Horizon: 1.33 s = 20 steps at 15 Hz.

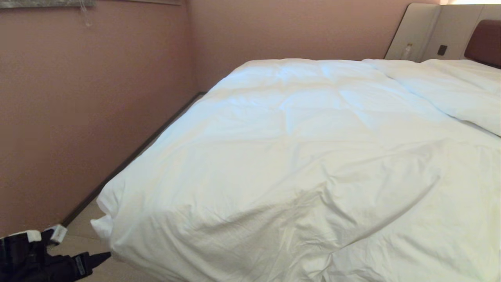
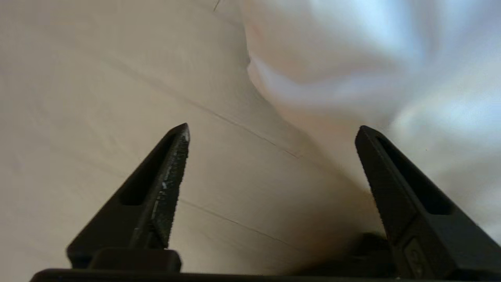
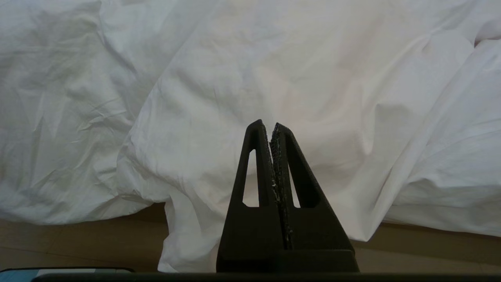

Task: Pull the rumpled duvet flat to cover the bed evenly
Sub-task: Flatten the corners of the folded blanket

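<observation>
Pink-brown walls close in on the far and left sides of the bed (image 1: 129, 156), with only a narrow strip of tan floor (image 1: 82, 231) between wall and mattress. Duvet (image 1: 297, 156) lies spread over most of the bed, puffy, faint quilted squares, near-left corner hanging over the edge and bunched. 1 long ridge of creases runs across the near part, so not flat yet. Pillows (image 1: 450, 90) sit at the headboard end, far right.

Left gripper (image 1: 84, 250) is low at the bed's near-left corner, just beside the hanging duvet corner, fingers spread wide with nothing between them; its wrist view shows floor tile and white cloth right ahead. Right gripper (image 3: 273, 129) hangs at the bed's near edge above draped duvet, fingers pressed together, holding nothing, looks parked.

Risks, my read: with the cloth loose, the overhanging corner may sag further toward the floor. A regrip could catch only a thin fold and slip off. Pulling from 1 corner alone would likely skew the duvet and deepen the diagonal ridge.
</observation>
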{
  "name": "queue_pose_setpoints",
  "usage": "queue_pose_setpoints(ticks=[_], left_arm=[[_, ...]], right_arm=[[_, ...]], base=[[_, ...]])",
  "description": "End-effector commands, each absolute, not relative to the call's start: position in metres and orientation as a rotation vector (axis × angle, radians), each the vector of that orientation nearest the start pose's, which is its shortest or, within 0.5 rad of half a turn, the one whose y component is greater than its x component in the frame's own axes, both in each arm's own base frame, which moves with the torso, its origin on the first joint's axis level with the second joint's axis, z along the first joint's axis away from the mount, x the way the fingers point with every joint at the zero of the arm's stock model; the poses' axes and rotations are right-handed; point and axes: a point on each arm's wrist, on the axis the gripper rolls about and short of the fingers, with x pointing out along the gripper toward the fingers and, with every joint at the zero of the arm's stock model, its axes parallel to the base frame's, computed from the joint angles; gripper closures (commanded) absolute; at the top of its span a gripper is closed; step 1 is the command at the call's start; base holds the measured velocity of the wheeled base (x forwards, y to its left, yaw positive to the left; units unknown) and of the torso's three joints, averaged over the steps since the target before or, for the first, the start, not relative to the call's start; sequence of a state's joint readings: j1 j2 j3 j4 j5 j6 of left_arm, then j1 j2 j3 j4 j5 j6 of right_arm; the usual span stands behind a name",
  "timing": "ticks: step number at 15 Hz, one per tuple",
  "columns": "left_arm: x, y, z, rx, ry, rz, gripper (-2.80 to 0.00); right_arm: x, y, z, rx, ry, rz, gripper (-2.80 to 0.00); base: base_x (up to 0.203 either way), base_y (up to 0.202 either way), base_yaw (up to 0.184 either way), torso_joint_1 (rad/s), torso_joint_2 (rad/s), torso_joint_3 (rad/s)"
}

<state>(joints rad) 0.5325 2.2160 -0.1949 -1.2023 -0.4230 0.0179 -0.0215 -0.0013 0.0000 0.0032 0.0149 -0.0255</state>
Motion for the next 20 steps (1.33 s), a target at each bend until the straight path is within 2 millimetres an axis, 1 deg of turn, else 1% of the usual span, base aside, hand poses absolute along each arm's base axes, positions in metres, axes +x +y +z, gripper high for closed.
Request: queue_pose_setpoints(ticks=[1, 2, 4, 7, 9, 10, 11, 12, 14, 15, 20], left_arm=[[0.201, 0.115, -0.054, -0.232, 0.724, 0.009, -2.8], [0.195, 0.115, -0.057, -0.152, 0.69, -0.068, -2.8], [0.19, 0.114, -0.052, -0.075, 0.623, -0.193, -2.8], [0.187, 0.112, -0.055, 0.003, 0.618, -0.248, -2.8], [0.182, 0.106, -0.058, 0.133, 0.609, -0.342, -2.8], [0.18, 0.101, -0.061, 0.149, 0.613, -0.389, -2.8], [0.18, 0.1, -0.061, 0.149, 0.613, -0.394, -2.8], [0.181, 0.098, -0.063, 0.155, 0.612, -0.414, -2.8], [0.188, 0.083, -0.067, 0.175, 0.613, -0.501, -2.8], [0.19, 0.081, -0.069, 0.18, 0.61, -0.517, -2.8], [0.21, 0.078, -0.074, 0.23, 0.569, -0.542, -2.8]], right_arm=[[-0.023, 0.001, 0.075, -0.026, 0.003, -0.006, 0.0], [-0.023, 0.001, 0.075, -0.026, 0.003, -0.006, 0.0], [-0.023, 0.001, 0.075, -0.026, 0.003, -0.006, 0.0], [-0.023, 0.001, 0.075, -0.026, 0.003, -0.006, 0.0], [-0.023, 0.001, 0.075, -0.026, 0.003, -0.006, 0.0], [-0.023, 0.001, 0.075, -0.026, 0.003, -0.006, 0.0], [-0.023, 0.001, 0.075, -0.026, 0.003, -0.006, 0.0], [-0.023, 0.001, 0.075, -0.026, 0.003, -0.006, 0.0], [-0.023, 0.001, 0.075, -0.026, 0.003, -0.006, 0.0], [-0.023, 0.001, 0.075, -0.026, 0.003, -0.006, 0.0], [-0.023, 0.001, 0.075, -0.026, 0.003, -0.006, 0.0]], base=[[0.0, 0.0, 0.0, 0.0, 0.0, 0.0], [0.0, 0.0, 0.0, 0.0, 0.0, 0.0], [0.0, 0.0, 0.0, 0.0, 0.0, 0.0], [0.0, 0.0, 0.0, 0.0, 0.0, 0.0], [0.0, 0.0, 0.0, 0.0, 0.0, 0.0], [0.0, 0.0, 0.0, 0.0, 0.0, 0.0], [0.0, 0.0, 0.0, 0.0, 0.0, 0.0], [0.0, 0.0, 0.0, 0.0, 0.0, 0.0], [0.0, 0.0, 0.0, 0.0, 0.0, 0.0], [0.0, 0.0, 0.0, 0.0, 0.0, 0.0], [0.0, 0.0, 0.0, 0.0, 0.0, 0.0]])
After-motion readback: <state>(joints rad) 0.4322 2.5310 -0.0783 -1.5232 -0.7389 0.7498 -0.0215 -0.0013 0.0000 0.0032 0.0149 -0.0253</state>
